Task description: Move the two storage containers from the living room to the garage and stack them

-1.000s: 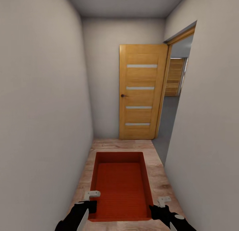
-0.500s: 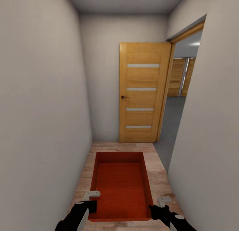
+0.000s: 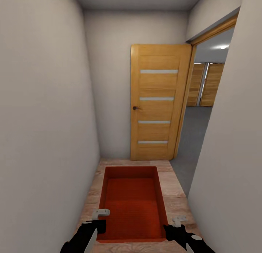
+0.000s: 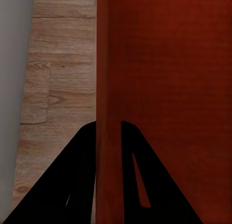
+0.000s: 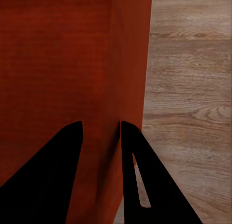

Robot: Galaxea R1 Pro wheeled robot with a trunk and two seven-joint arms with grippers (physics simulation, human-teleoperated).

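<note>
Left gripper (image 4: 107, 130) pinches the left wall of the open orange-red rectangular storage container (image 3: 133, 202), one black finger on each side; right gripper (image 5: 100, 130) clamps the right wall likewise. Held low between pale grey corridor walls (image 3: 43, 118), the box seems close to both. Beneath lies light wood plank floor (image 3: 174, 194); far right, an open wood-panelled door (image 3: 158, 100) shows dark grey concrete floor (image 3: 193, 129).

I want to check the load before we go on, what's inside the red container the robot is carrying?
Nothing shows inside the storage container: its ribbed red bottom lies bare in the head view. The inner face of the near wall is hidden by its own rim. The left gripper and right gripper clamp the side walls.
</note>
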